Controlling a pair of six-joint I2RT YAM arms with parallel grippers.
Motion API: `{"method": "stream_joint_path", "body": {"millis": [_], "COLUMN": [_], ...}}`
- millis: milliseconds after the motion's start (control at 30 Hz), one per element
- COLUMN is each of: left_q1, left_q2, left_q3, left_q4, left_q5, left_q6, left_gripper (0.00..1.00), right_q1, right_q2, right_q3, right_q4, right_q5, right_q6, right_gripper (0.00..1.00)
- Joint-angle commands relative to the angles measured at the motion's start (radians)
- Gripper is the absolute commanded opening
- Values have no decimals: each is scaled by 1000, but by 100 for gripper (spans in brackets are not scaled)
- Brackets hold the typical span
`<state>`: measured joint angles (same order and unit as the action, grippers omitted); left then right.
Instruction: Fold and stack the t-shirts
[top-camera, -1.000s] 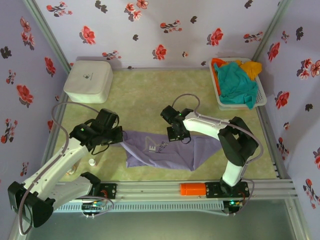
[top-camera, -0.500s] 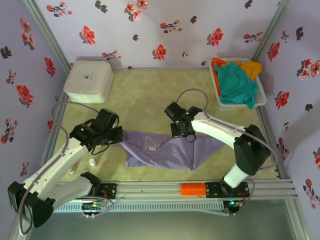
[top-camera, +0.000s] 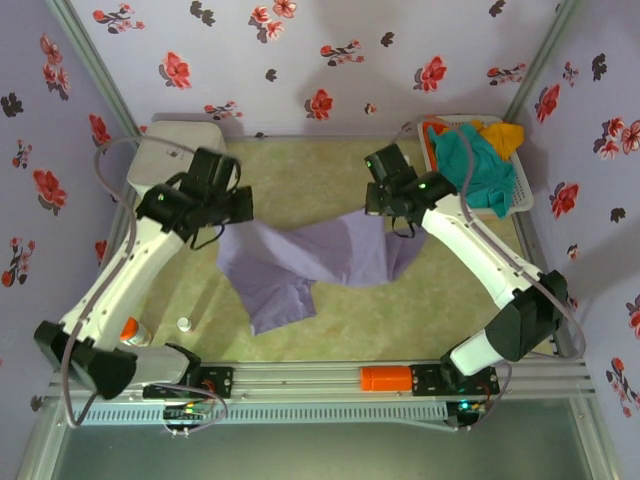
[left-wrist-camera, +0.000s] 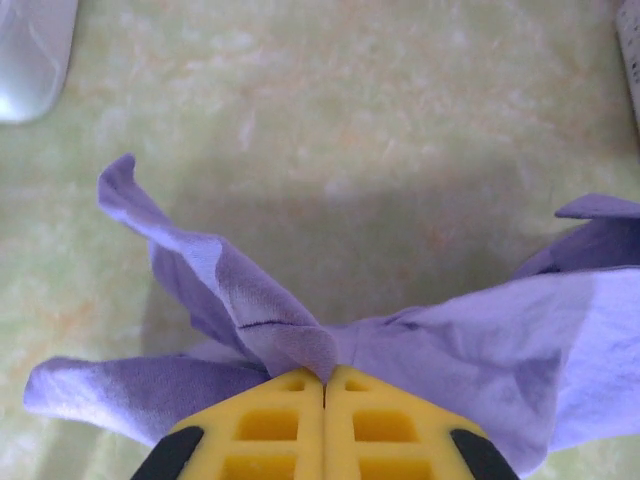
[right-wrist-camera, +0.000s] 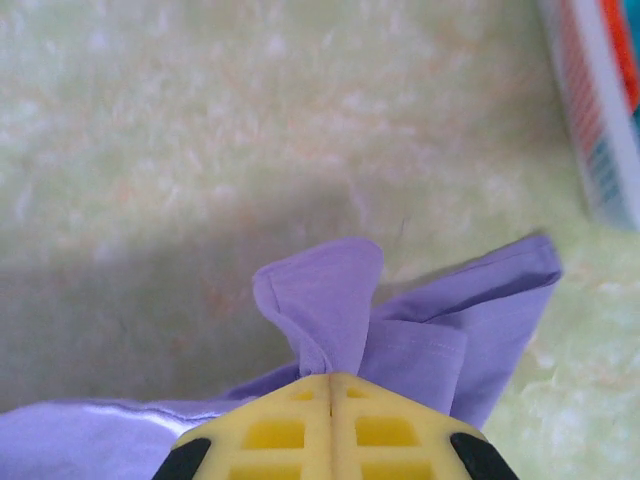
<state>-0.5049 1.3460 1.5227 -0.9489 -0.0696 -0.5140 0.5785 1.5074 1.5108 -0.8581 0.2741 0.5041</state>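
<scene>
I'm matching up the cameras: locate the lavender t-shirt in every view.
Top external: lavender t-shirt at centre, stretched left to right.
Left wrist: bottom, spreading right from the left pincer.
Right wrist: bottom centre, bunched above the right pincer.
Shared landmark: the green table mat beneath it.

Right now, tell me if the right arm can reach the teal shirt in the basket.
Probably not yet: the teal shirt lies close by, unobstructed, but the right gripper is shut on the lavender shirt and must release it first.
</scene>
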Motion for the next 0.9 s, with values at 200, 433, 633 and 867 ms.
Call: {"method": "stream_joint_path", "body": {"millis": [200, 433, 633, 867], "left_q1": [142, 183, 204, 143], "left_q2": [303, 518, 616, 331], "left_q3": [298, 396, 409, 67], "left_q4": [70, 198, 147, 112], "left_q5": [29, 6, -35, 5], "left_q6": [165, 203, 178, 69], "left_gripper": [0, 0, 43, 62], "right_q1": [-58, -68, -74, -103], "right_q2": [106, 150, 257, 493], "right_q3": [155, 189, 310, 567], "right_q4": [41, 35, 33, 36], "right_q5": [54, 102, 126, 122], "right_q6": [-34, -14, -52, -125], "right_gripper": [0, 0, 0, 0]}}
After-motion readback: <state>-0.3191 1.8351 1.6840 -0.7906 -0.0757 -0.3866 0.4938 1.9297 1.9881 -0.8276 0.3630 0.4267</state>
